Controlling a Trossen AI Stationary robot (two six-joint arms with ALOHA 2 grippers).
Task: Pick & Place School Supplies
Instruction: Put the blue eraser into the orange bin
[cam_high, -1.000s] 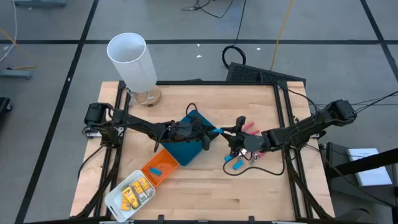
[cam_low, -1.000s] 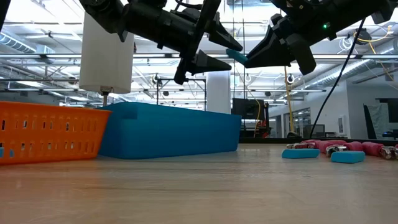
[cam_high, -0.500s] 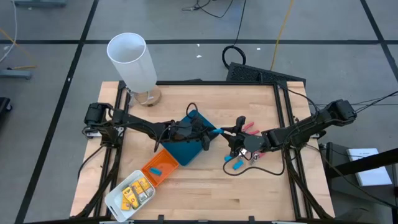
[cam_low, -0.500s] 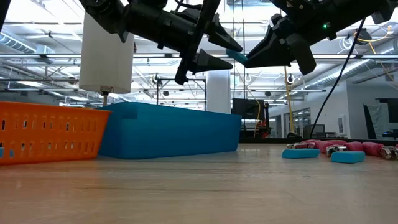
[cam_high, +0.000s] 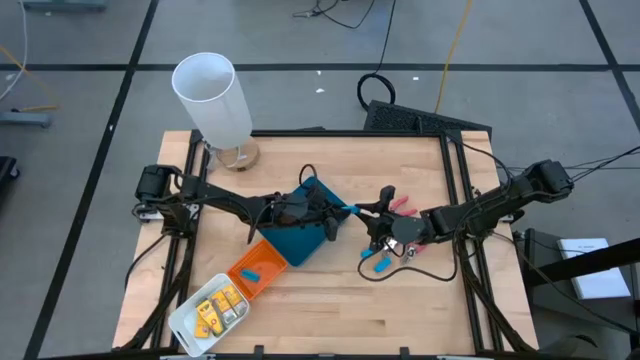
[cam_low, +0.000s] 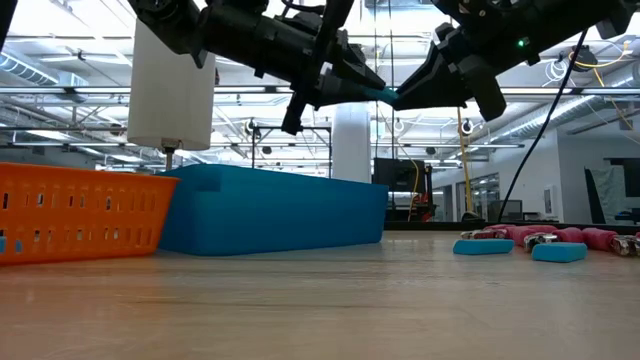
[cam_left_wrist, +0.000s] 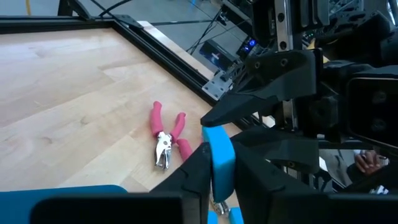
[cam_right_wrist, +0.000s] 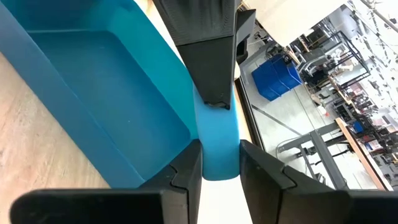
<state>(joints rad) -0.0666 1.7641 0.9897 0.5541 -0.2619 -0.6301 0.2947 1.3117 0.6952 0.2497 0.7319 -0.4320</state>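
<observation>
A light-blue oblong piece (cam_low: 381, 92) hangs in the air just past the right corner of the teal tray (cam_high: 300, 238). My left gripper (cam_high: 341, 211) is shut on one end of it. My right gripper (cam_high: 361, 213) is shut on the other end, so the two meet tip to tip. Two more light-blue pieces (cam_low: 483, 246) (cam_low: 559, 252) lie flat on the table under the right arm. A pink-handled tool (cam_left_wrist: 165, 135) lies beside them. Yellow pieces (cam_high: 218, 308) lie in the white tray. My left gripper pinches the piece's end nearer the teal tray (cam_left_wrist: 219, 163) between its two fingers. The fingers come level from the table's left and lie along the piece. The piece is clear of the table and the tray. My right gripper pinches the piece's opposite end (cam_right_wrist: 217, 148) between its two fingers. It comes from the table's right, slanting slightly down, its fingers along the piece. The piece bridges the two grippers in the air.
An orange tray (cam_high: 258, 268) holding one blue piece sits against the teal tray's near-left side, and the white tray (cam_high: 188, 320) sits beyond it at the near-left corner. A tall white cylinder (cam_high: 213, 95) stands at the far left. Bare wood lies along the near edge.
My left gripper has shut: its fingers stood apart around the free end of the piece held by my right gripper, and now they grip it. Neither arm has shifted, and the piece has stayed in place.
</observation>
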